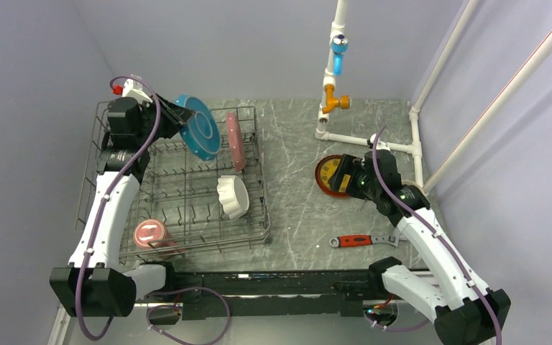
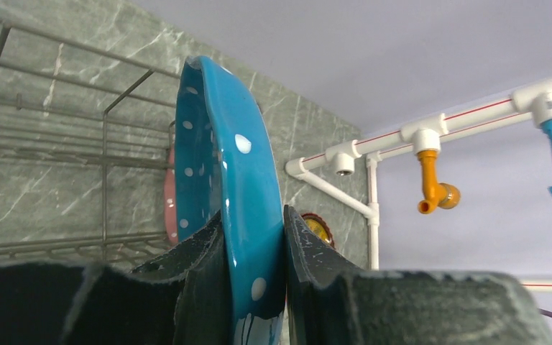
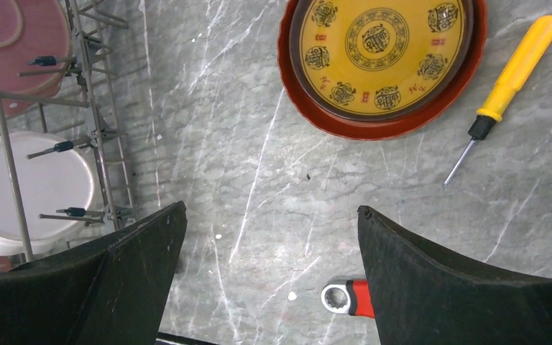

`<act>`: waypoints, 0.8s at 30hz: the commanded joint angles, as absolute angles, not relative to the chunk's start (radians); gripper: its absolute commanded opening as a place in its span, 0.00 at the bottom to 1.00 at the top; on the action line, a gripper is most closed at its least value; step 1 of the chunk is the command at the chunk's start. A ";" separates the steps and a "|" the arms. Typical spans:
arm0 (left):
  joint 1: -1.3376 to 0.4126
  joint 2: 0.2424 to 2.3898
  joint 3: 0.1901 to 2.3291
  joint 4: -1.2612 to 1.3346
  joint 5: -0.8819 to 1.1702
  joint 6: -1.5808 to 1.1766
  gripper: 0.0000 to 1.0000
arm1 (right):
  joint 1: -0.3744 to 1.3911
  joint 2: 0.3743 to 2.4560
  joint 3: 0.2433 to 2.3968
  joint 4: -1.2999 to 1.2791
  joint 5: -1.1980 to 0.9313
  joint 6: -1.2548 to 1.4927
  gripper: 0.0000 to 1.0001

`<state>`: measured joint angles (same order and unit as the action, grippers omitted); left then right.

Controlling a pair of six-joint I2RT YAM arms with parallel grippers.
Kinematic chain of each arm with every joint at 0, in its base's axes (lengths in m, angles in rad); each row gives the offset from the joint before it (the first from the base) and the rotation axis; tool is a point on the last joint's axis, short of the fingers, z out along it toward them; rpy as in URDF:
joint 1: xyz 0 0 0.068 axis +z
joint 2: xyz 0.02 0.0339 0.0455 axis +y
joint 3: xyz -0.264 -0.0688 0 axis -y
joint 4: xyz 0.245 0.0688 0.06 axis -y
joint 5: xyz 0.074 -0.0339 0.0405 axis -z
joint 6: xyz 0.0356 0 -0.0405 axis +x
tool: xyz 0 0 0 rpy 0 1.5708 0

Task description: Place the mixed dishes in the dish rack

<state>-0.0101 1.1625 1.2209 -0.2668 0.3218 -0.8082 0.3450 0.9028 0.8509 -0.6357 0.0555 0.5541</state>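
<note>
The left tool (image 2: 253, 241) is clamped on the rim of the blue plate (image 2: 219, 158), holding it on edge over the far end of the dish rack (image 1: 215, 242) beside the pink scalloped plate (image 1: 235, 140), likely so it slots between tines; the right tool (image 3: 272, 215) hangs spread wide over the counter (image 3: 259, 144) near the red-brown plate (image 3: 384, 57), probably its next pick.
</note>
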 commanded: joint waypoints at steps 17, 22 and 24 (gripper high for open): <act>-0.025 1.231 1.182 -0.028 0.334 -0.846 0.00 | 0.348 0.885 0.864 -0.591 0.017 0.580 0.93; -0.040 1.225 1.179 -0.054 0.309 -0.833 0.00 | 0.348 0.902 0.858 -0.577 0.012 0.567 0.99; -0.050 1.217 1.177 -0.070 0.289 -0.822 0.00 | 0.347 0.910 0.860 -0.575 0.011 0.559 1.00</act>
<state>-0.0326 1.2686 1.1481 -0.2062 0.3008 -0.8242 0.3450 0.9043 0.8551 -0.6235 0.0189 0.5770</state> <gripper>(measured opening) 0.307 0.990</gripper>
